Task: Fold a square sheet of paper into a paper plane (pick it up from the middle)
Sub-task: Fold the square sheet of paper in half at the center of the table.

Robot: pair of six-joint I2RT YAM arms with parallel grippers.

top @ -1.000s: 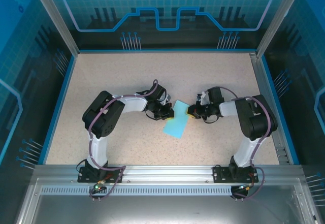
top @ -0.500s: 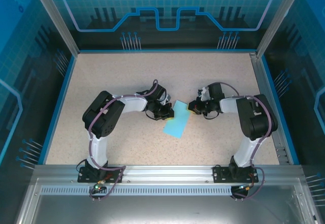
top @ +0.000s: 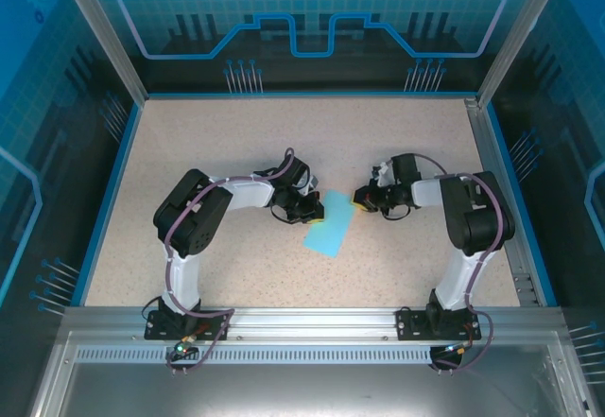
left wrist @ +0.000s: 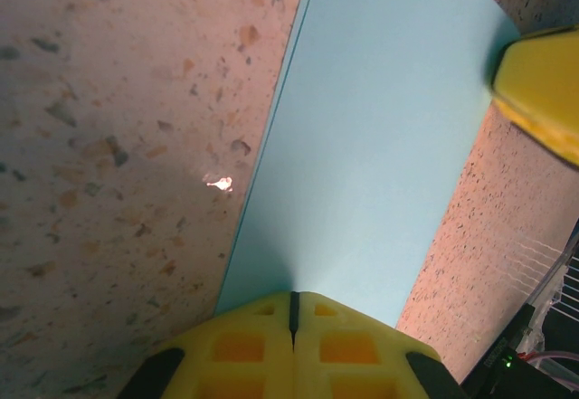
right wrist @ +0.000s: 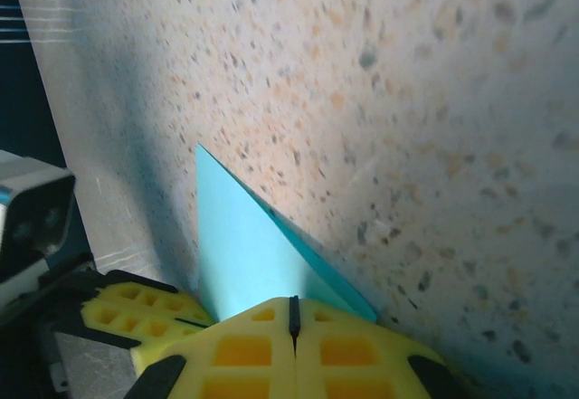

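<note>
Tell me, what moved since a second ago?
The right claw slid a little toward the far side of the table, pinching the paper at its corner. The left claw stayed put, shut on the paper's other edge. The paper hardly shifted.

A speckled beige tabletop [top: 236, 143] is being enclosed by blue printed panels [top: 312, 20] and fronted by a metal rail [top: 302, 322].

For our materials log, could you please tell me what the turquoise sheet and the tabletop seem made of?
The turquoise sheet: thin matte paper, judging by its crisp edges and glare-free face. The tabletop: probably stone-look laminate or composite, beige with dark flecks, slightly glossy.
</note>
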